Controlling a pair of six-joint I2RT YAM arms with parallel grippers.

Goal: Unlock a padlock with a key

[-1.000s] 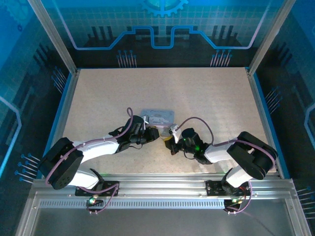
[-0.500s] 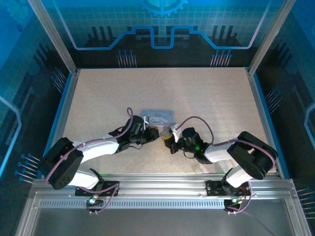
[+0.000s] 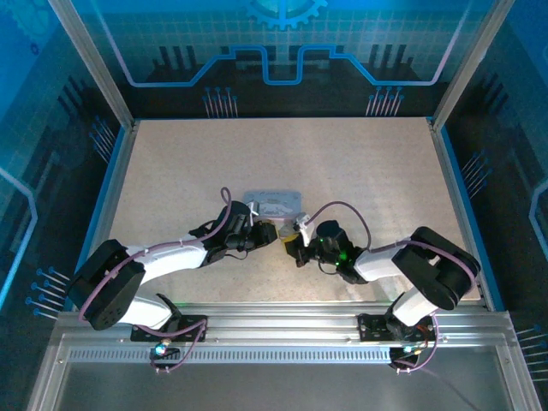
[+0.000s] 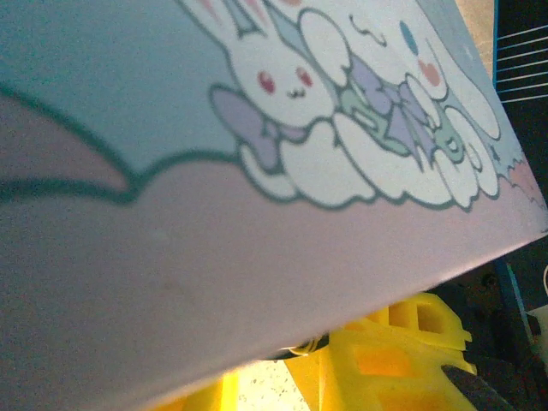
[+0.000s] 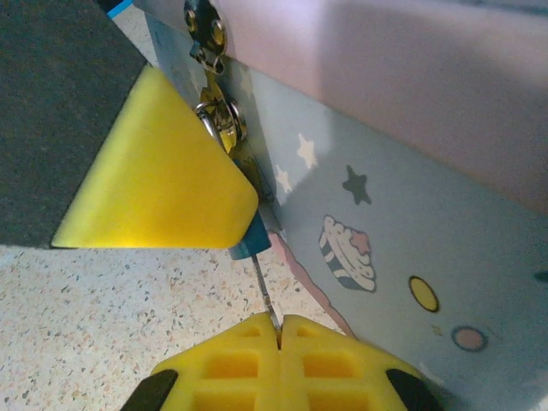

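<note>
In the right wrist view my right gripper (image 5: 280, 324) is shut on the thin blade of the key (image 5: 265, 291). The blade runs up into the bluish bottom of the padlock (image 5: 251, 241). Most of the padlock is hidden behind a yellow finger (image 5: 163, 171) of my left gripper, which grips it against the tin's metal clasp (image 5: 210, 34). In the top view the left gripper (image 3: 264, 233) and right gripper (image 3: 295, 244) meet tip to tip just in front of the tin. In the left wrist view a brassy glint (image 4: 304, 347) shows between the yellow fingers (image 4: 402, 342).
The pale blue cartoon tin (image 3: 276, 204) lies right behind both grippers, and its lid (image 4: 257, 171) and side wall (image 5: 411, 223) sit very close to the wrist cameras. Speckled tabletop (image 3: 282, 154) stretches beyond it to blue-lit glass walls.
</note>
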